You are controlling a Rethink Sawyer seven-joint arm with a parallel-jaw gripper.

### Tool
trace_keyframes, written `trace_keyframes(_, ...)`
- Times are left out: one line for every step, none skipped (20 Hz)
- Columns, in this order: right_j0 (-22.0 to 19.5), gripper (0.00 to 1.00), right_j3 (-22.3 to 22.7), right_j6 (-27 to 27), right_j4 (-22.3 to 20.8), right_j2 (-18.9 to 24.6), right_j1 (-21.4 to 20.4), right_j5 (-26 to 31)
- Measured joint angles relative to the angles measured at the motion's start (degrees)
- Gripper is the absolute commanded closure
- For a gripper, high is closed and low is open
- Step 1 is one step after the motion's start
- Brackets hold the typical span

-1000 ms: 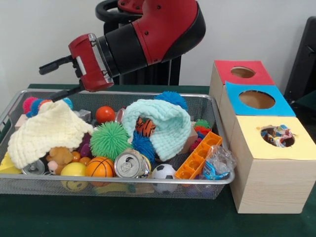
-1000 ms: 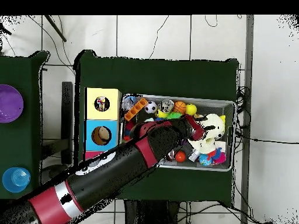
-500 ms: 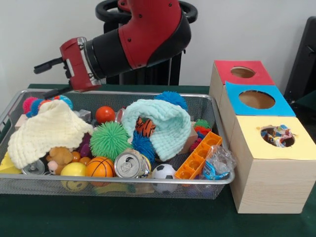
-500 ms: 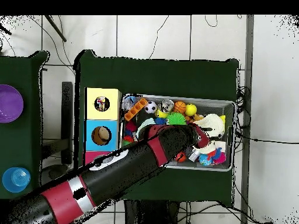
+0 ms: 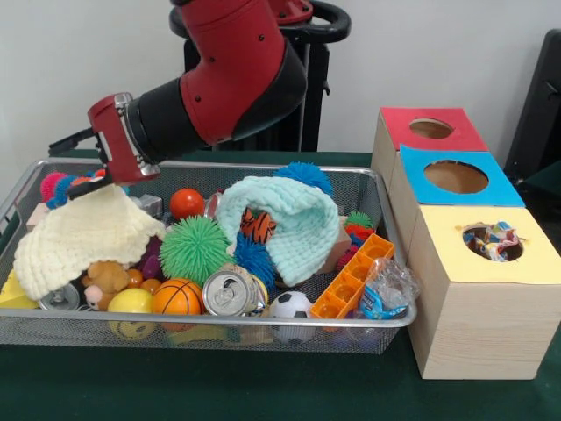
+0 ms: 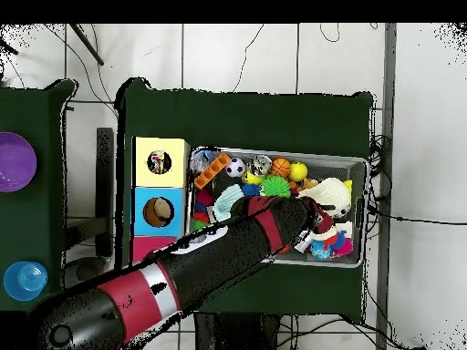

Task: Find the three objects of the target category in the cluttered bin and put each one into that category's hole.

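wire bin (image 5: 386, 320) crammed with toys — gripper (image 5: 74, 162) spread wide above cream cloth (image 5: 79, 232).

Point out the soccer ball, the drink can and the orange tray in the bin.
soccer ball (image 5: 291, 306), front view, on its white front face.
drink can (image 5: 230, 292), front view, on its silver top.
orange tray (image 5: 353, 274), front view, on its middle compartments.

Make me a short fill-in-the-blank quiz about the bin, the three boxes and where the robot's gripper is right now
1. The gripper hovers over the pale ____ cloth in the wire bin.
2. The box nearest the camera has a ____ top.
3. The soccer ball sits right beside the silver ____.
4. The middle box has a ____ top.

Missing words: yellow; yellow; can; blue
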Motion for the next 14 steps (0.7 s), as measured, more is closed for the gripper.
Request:
trace_keyframes(-0.64, 0.0, -0.77, 0.0, -0.42, 0.89, 0.0, -0.01)
trace_keyframes(-1.14, 0.0, -1.36, 0.0, -0.66, 1.69, 0.01, 0.0)
trace_keyframes(-1.44, 0.0, -1.73, 0.0, -0.8, 2.16, 0.03, -0.01)
trace_keyframes(-1.66, 0.0, -2.0, 0.0, -0.9, 2.48, 0.05, -0.01)
trace_keyframes(-2.04, 0.0, -2.47, 0.0, -1.01, 3.12, 0.09, -0.01)
trace_keyframes(-2.28, 0.0, -2.8, 0.0, -1.07, 3.58, 0.1, -0.01)
trace_keyframes(-2.62, 0.0, -3.27, 0.0, -1.1, 4.3, 0.12, -0.01)
trace_keyframes(-2.93, 0.0, -3.75, 0.0, -1.1, 4.98, 0.14, -0.01)
trace_keyframes(-3.11, 0.0, -4.05, 0.0, -1.08, 5.39, 0.17, -0.01)
trace_keyframes(-3.22, 0.0, -4.25, 0.0, -1.1, 5.66, 0.19, -0.01)
trace_keyframes(-3.43, 0.0, -4.63, 0.0, -1.12, 6.18, 0.25, -0.01)
trace_keyframes(-3.49, 0.0, -4.77, 0.0, -1.13, 6.43, 0.28, 0.0)
trace_keyframes(-3.52, 0.0, -4.9, 0.0, -1.13, 6.79, 0.32, 0.0)
trace_keyframes(-3.52, 0.0, -4.95, 0.0, -1.13, 6.96, 0.34, 0.0)
